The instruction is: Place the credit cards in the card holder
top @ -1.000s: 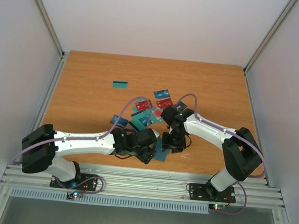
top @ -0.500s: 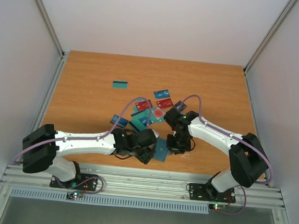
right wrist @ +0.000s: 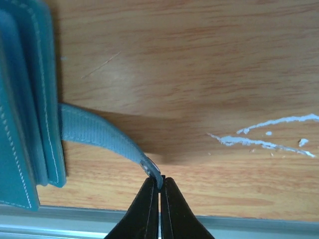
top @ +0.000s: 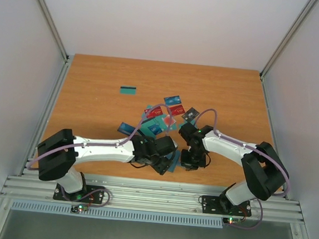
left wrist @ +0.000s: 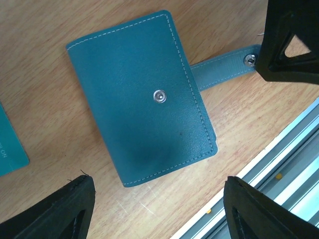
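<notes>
the card holder [left wrist: 142,97] lies closed on the table [top: 94,102] near the front edge, its inside hidden. the right gripper [right wrist: 159,186] pinches its strap [right wrist: 99,134] end tightly. the left gripper [left wrist: 157,191] hangs above it, fingers apart. the credit cards [top: 159,119] lie scattered behind.

Even bright light, soft shadows

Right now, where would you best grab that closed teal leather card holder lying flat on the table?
Probably by its thin snap strap, from the side where it sticks out. The teal card holder lies flat, leaving little edge to pinch; the right gripper is shut on the strap's tip.
</notes>
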